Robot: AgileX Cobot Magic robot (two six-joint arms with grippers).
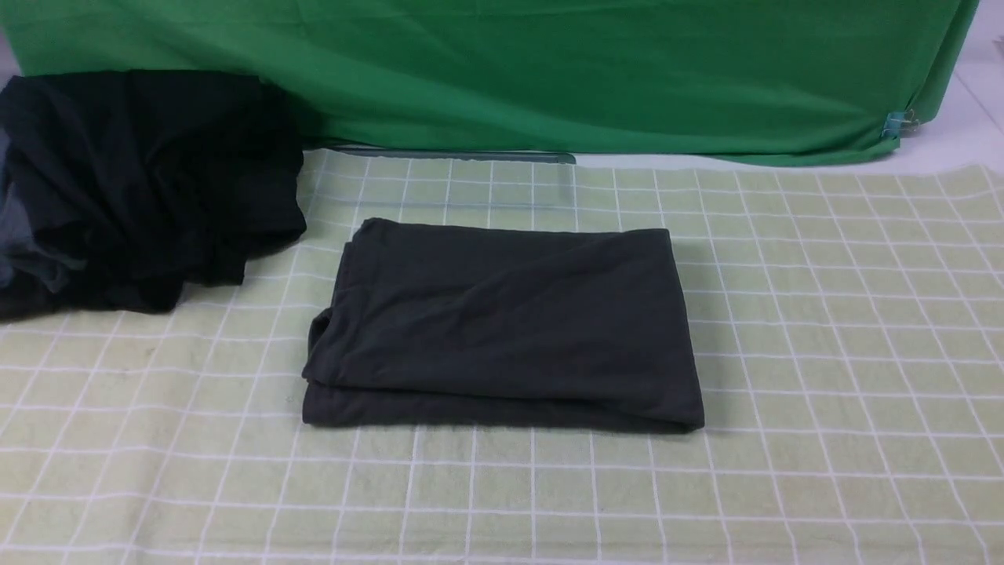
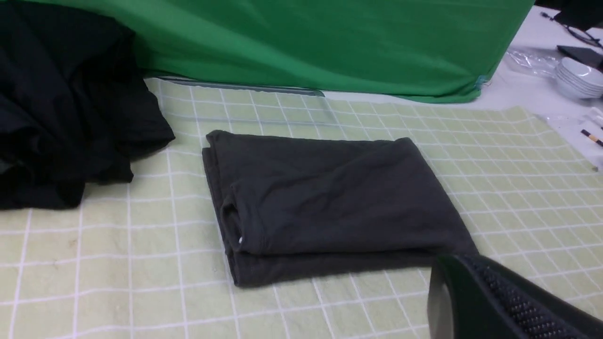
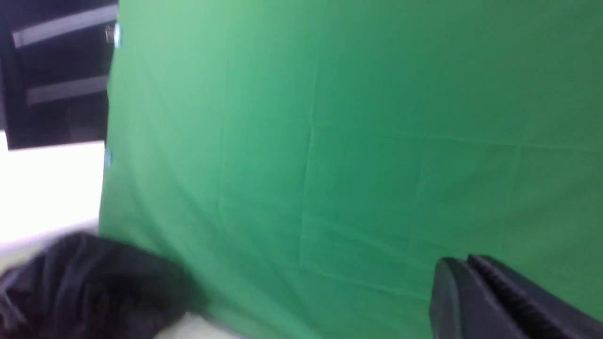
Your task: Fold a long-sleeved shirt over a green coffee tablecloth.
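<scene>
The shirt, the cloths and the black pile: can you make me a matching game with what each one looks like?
Things:
1. long-sleeved shirt
2. green coffee tablecloth
3. plain green sheet
4. black bundle of clothes

Looks:
A. hangs at the back, deep green, no lines
B. crumpled heap at the robot's far left
C. folded into a neat dark grey rectangle
D. pale yellow-green with a white grid, spread flat

Pairs: 1-C, 2-D, 3-A, 4-B
</scene>
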